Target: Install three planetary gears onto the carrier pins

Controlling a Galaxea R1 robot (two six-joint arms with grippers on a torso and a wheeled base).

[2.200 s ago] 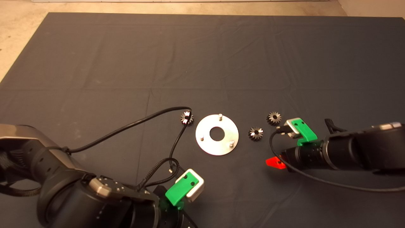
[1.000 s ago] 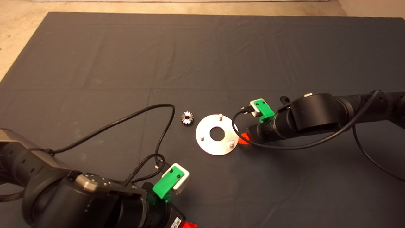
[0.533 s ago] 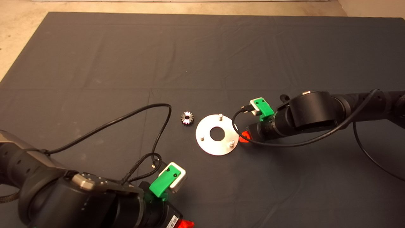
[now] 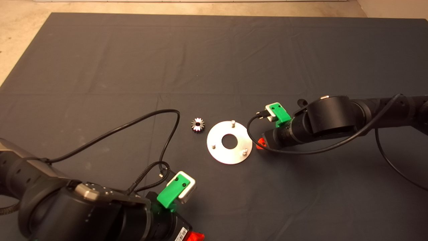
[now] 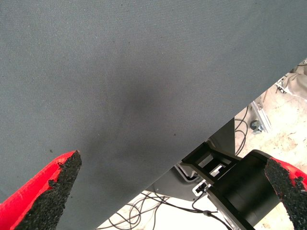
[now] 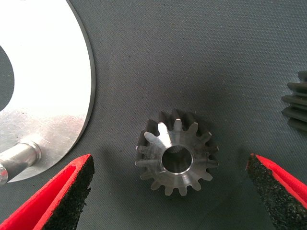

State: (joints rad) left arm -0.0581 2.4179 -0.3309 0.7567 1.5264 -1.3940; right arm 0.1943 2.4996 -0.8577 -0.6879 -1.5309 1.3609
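Observation:
The silver disc [image 4: 217,152] lies mid-mat with three carrier pins [image 4: 233,123] standing upright on it, all bare. One planetary gear [image 4: 198,125] lies flat just left of the disc. My right gripper [image 6: 170,165] hovers just right of the disc, open, its fingers [image 6: 67,191] straddling a second gear [image 6: 176,153] that lies flat on the mat. In the right wrist view, the disc's rim [image 6: 57,96] and one pin [image 6: 21,155] show beside it, and a third gear [image 6: 298,103] peeks in at the edge. My left gripper [image 5: 170,163] waits open at the mat's near edge.
A black cable [image 4: 133,129] loops over the mat from the left arm toward the disc. In the head view the right arm [image 4: 331,122] covers the two gears right of the disc. Bare floor [image 4: 20,30] borders the mat at the far left.
The right arm swung in from the right and came to rest over the two gears beside the disc, hiding them from above. The left arm shifted slightly to the left.

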